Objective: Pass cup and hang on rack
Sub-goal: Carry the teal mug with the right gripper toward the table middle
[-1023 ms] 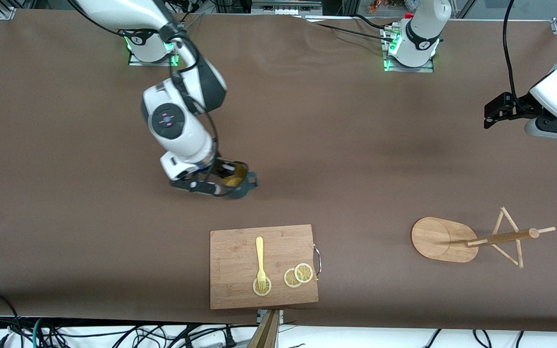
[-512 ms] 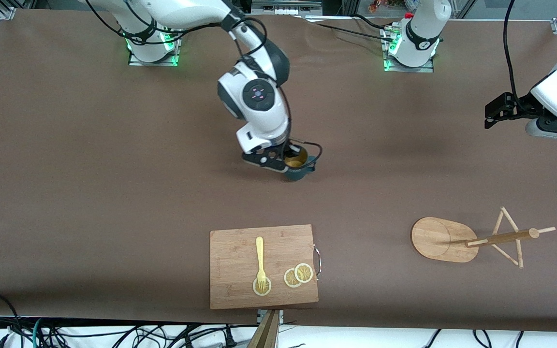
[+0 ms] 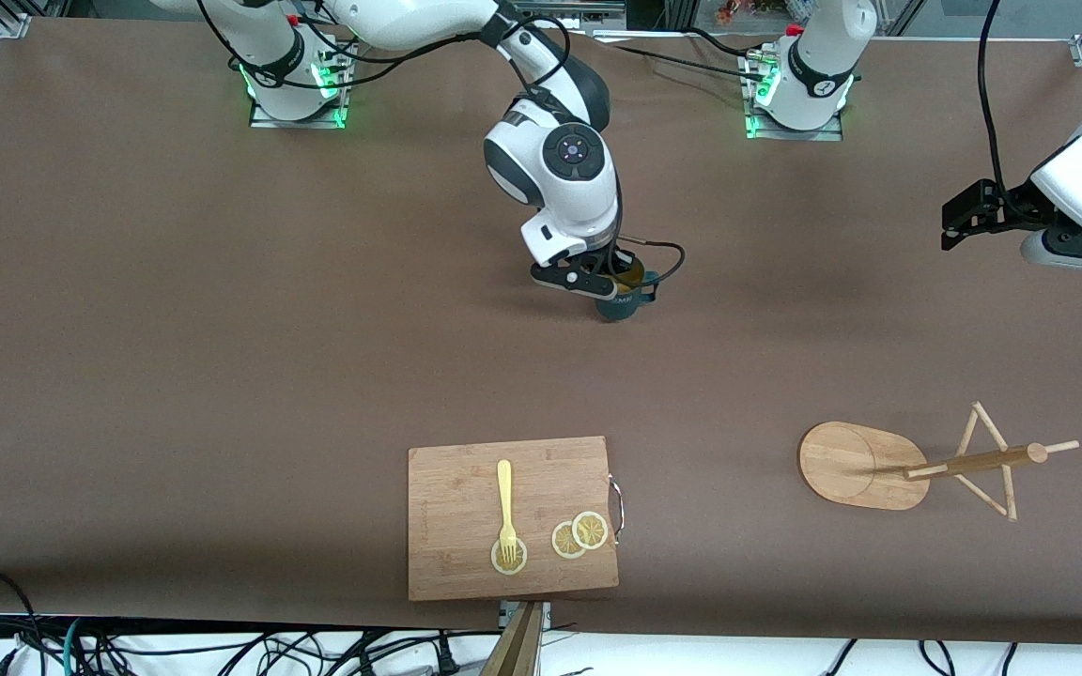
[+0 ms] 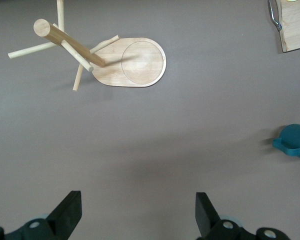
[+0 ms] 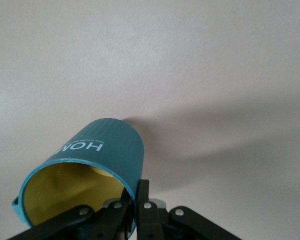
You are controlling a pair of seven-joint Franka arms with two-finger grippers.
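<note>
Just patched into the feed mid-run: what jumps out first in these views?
The right pincer catches the eye first: over the middle of the table, shut on the rim of the teal cup with its yellow inside. Next comes the wooden rack, standing toward the left arm's end of the table, nearer the front camera than the cup. The left pincer waits open above that end, and a cutting board with a fork and lemon slices lies at the camera's edge.

1 cup [image 3: 618, 302], 1 rack [image 3: 865, 466], 1 board [image 3: 466, 545], 1 fork [image 3: 505, 502], 3 lemon slices [image 3: 589, 530]
</note>
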